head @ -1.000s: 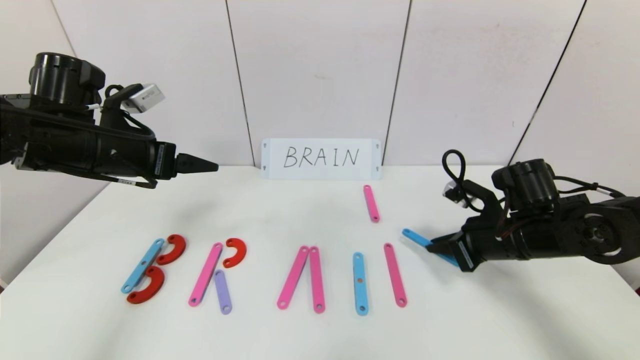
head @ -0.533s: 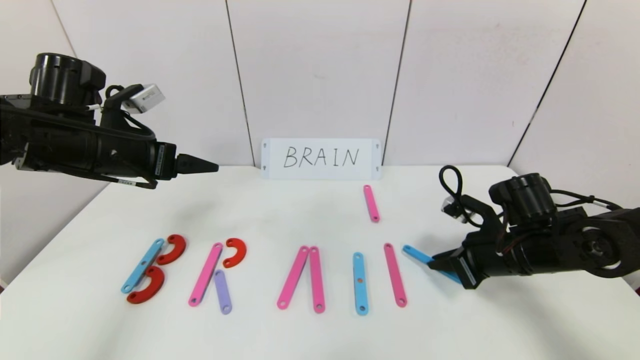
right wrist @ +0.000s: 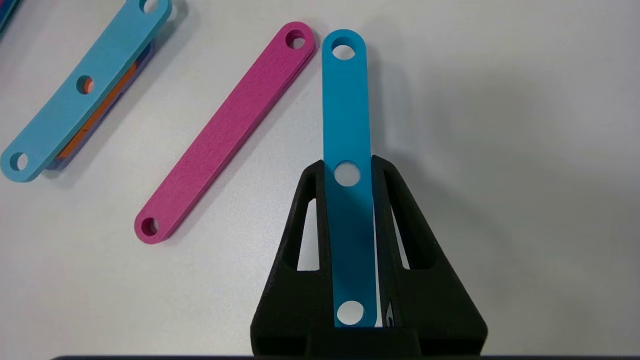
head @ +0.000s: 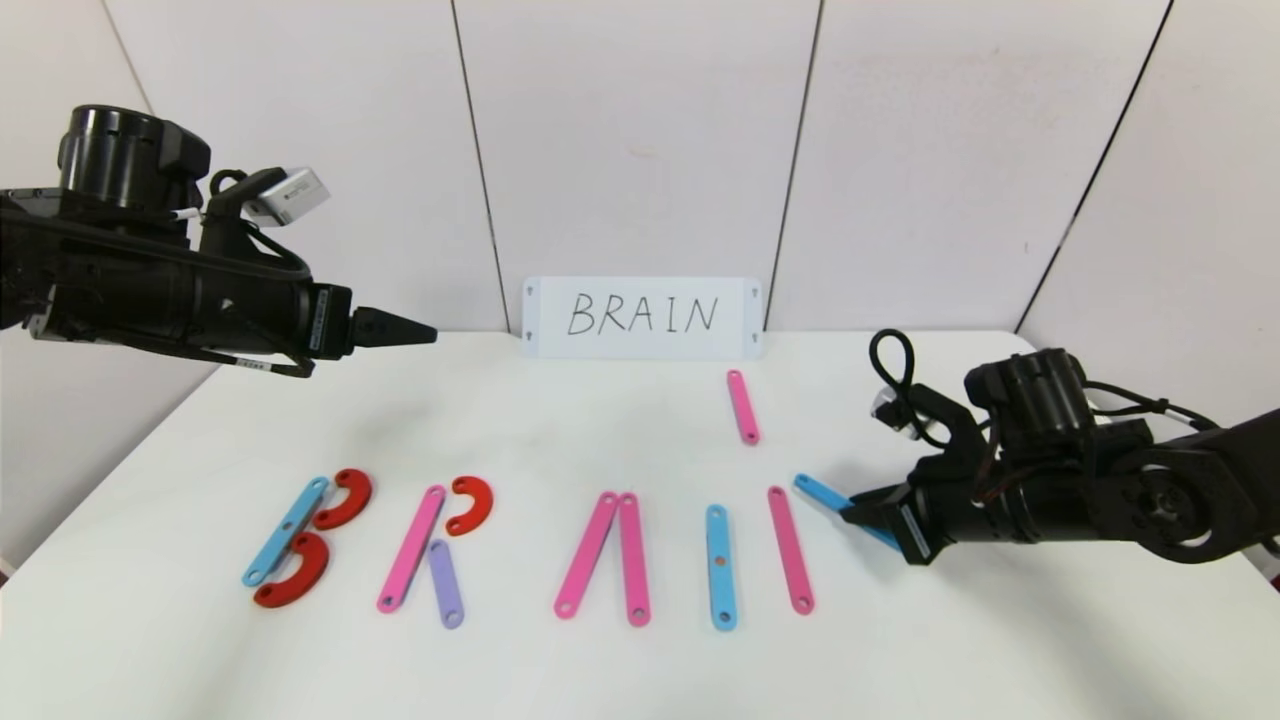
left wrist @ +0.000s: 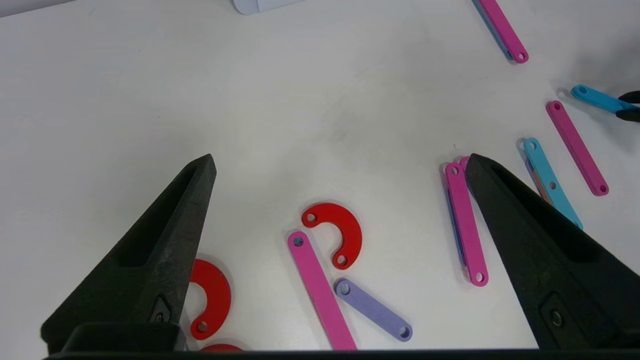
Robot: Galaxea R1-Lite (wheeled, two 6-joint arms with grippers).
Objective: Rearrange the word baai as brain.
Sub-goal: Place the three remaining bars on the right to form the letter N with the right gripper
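Observation:
Flat holed pieces lie in a row on the white table. B is a blue strip [head: 285, 530] with two red curves [head: 345, 498]. R is a pink strip [head: 412, 548], a red curve [head: 470, 504] and a purple strip [head: 445, 583]. Then come two pink strips [head: 587, 553] meeting at the top, a blue strip [head: 720, 566] and a pink strip [head: 789, 548]. My right gripper [head: 860, 510] is shut on another blue strip [right wrist: 345, 110], held low just right of that pink strip [right wrist: 227, 132]; its free end [head: 805, 485] is beside the pink strip's far end. My left gripper [head: 425, 330] hangs open and empty, high at the left [left wrist: 340, 160].
A white card [head: 642, 318] with handwritten BRAIN stands at the back edge against the wall. A spare pink strip [head: 743, 406] lies behind the row, in front of the card. Bare table lies right of and before the right gripper.
My right gripper has come down and a little to the left with the blue strip, bringing its free end next to the pink strip's far end. The left arm has not moved.

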